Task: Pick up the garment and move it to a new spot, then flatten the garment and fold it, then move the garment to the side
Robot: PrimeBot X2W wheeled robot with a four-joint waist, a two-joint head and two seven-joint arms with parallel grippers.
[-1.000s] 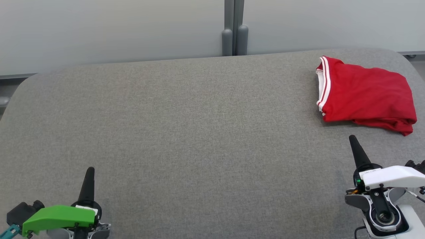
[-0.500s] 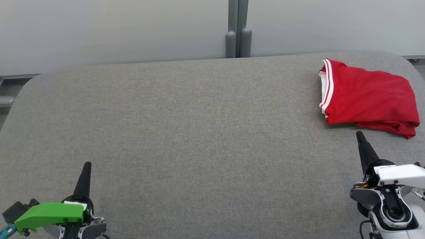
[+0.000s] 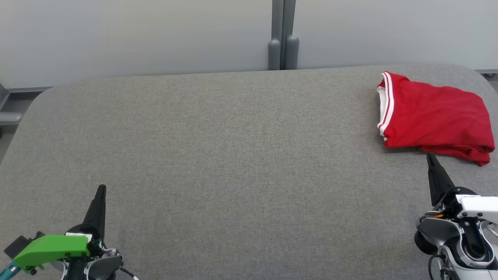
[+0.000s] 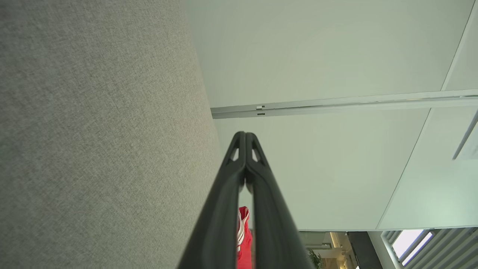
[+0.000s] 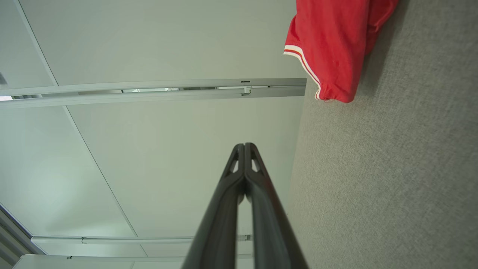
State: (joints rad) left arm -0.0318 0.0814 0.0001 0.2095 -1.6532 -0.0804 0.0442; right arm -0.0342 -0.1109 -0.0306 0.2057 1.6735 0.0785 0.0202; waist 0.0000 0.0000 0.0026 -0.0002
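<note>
Two grippers sit low in the head view, one at each near corner of a grey fabric surface (image 3: pixel 233 155). The left gripper (image 3: pixel 100 191) is at 7 o'clock under a green cover (image 3: pixel 50 249), and its dark fingers point toward 12 o'clock. Its jaws are pressed together into one thin point and pinch nothing. The right gripper (image 3: pixel 430 158) is at 4 o'clock beside a white cover (image 3: pixel 478 202), leaning slightly toward 11 o'clock. Its jaws are likewise pressed together and empty.

One red garment (image 3: pixel 435 116) lies folded into a rough rectangle at 2 o'clock on the surface, near the far right corner. Its white-striped edge faces 9 o'clock, and its corner toward 4 o'clock is bunched. In the head view the right gripper's tip shows just under the garment's near edge.

From the right wrist, the right gripper (image 5: pixel 244 146) points along the edge of the surface (image 5: pixel 392 186). The garment (image 5: pixel 332 41) is at 1 o'clock, with bare cloth between it and the closed tips. From the left wrist, the left gripper (image 4: pixel 245 135) has the surface (image 4: pixel 93 130) toward 9 o'clock. A sliver of the garment (image 4: pixel 244 239) shows at 6 o'clock through the slot between the fingers.

Behind the surface, at 12 o'clock in the head view, stands a pale wall (image 3: pixel 136 35) with a grey post (image 3: pixel 283 42).
</note>
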